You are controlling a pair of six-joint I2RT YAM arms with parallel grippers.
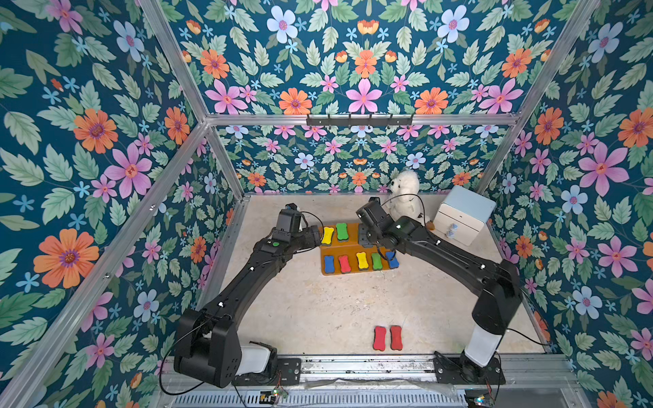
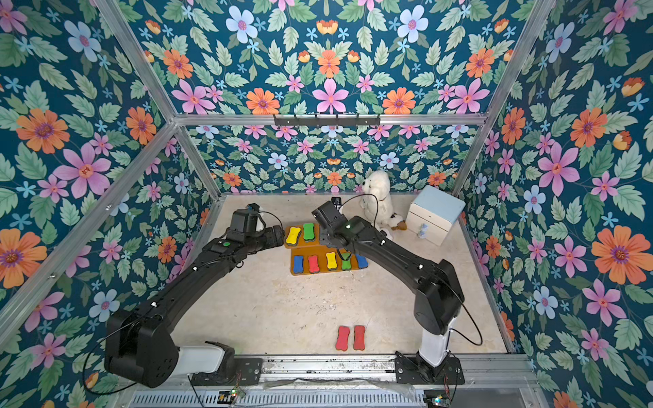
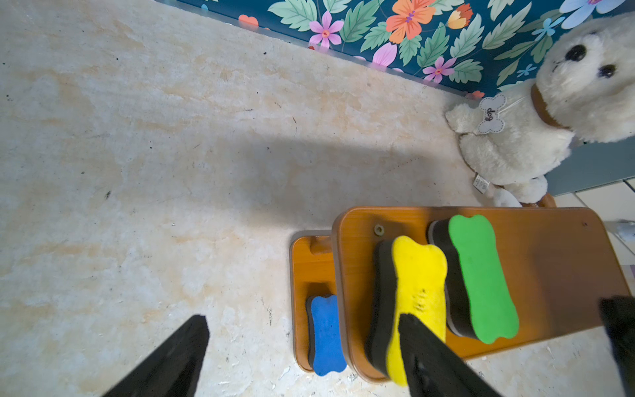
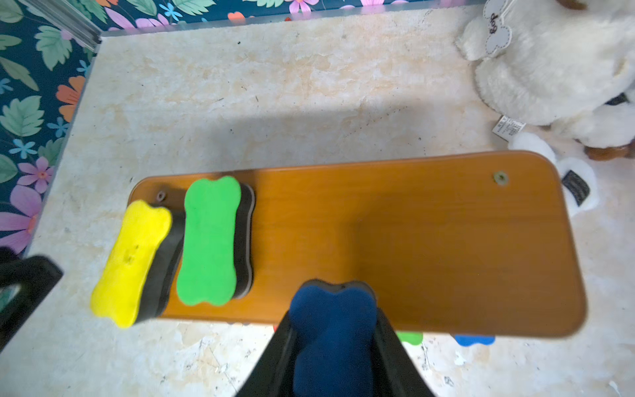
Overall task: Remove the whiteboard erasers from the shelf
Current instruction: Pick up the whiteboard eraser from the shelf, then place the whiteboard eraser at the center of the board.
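The orange-brown two-tier shelf [image 1: 353,247] [image 2: 318,251] lies at the back of the table. A yellow eraser [image 1: 327,236] [image 3: 415,295] and a green eraser [image 1: 341,232] [image 4: 209,240] sit on its upper tier. The lower tier carries several erasers, among them a blue one [image 1: 329,264] and a red one [image 1: 344,264]. My right gripper [image 4: 335,309] is shut on a dark blue eraser [image 4: 333,343] at the upper tier's front edge. My left gripper [image 3: 304,321] is open at the shelf's left end; one finger [image 3: 422,347] overlaps the yellow eraser, the other is over bare table.
Two red erasers [image 1: 380,338] [image 1: 396,337] lie side by side on the table near the front rail. A white plush dog [image 1: 404,197] sits behind the shelf's right end. A white-and-light-blue drawer box [image 1: 463,215] stands at the back right. Floral walls enclose the table.
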